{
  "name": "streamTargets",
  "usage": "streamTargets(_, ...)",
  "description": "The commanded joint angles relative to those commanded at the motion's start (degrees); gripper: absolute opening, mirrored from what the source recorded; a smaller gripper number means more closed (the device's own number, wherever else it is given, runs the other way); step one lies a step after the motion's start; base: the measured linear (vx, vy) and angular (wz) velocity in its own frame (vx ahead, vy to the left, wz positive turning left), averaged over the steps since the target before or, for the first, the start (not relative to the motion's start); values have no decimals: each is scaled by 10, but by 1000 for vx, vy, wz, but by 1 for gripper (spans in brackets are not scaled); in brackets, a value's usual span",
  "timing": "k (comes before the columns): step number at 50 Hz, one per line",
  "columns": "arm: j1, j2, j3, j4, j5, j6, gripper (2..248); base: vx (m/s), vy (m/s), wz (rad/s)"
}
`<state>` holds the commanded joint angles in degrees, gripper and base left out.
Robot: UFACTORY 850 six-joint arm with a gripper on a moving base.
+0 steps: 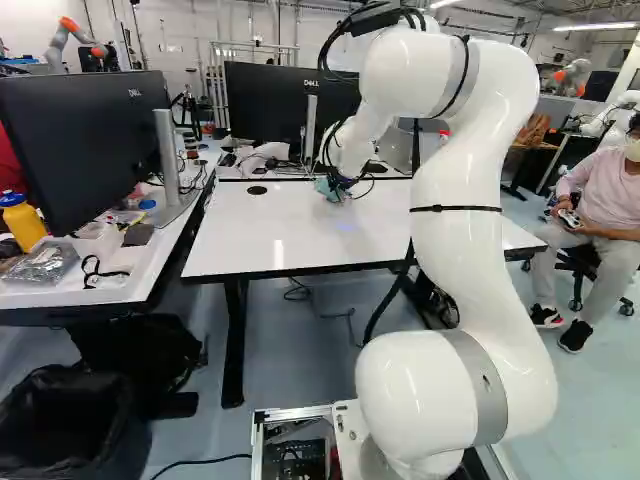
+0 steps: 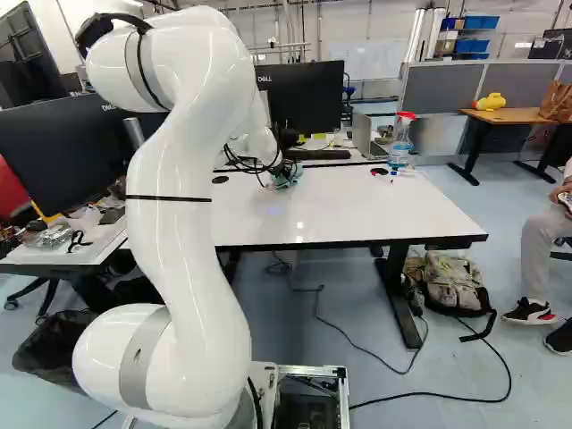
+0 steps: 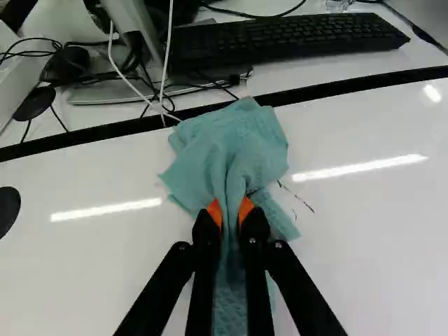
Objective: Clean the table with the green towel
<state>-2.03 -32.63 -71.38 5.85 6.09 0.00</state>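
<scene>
At the table's far edge, my gripper (image 2: 284,166) is down by the white top (image 2: 357,210) in the right base view. The gripper (image 3: 231,213) is shut on the green towel (image 3: 227,150) in the wrist view, both orange pads pinching its bunched middle. Part of the cloth spreads ahead of the fingers and lies at the far edge; another part hangs back between them. Thin dark marks (image 3: 297,199) show on the white top right beside the towel.
Beyond the table edge are a keyboard (image 3: 287,38), cables and a monitor (image 2: 302,96). A spray bottle (image 2: 401,141) and small pens (image 2: 384,173) stand or lie at the far right. A side desk with another monitor (image 1: 85,150) is on the left. Another robot (image 1: 75,42) stands behind.
</scene>
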Motion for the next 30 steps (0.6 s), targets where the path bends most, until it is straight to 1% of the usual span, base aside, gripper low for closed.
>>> streamTargets(30,-4,72,95,0,0,0,45,0,0,0)
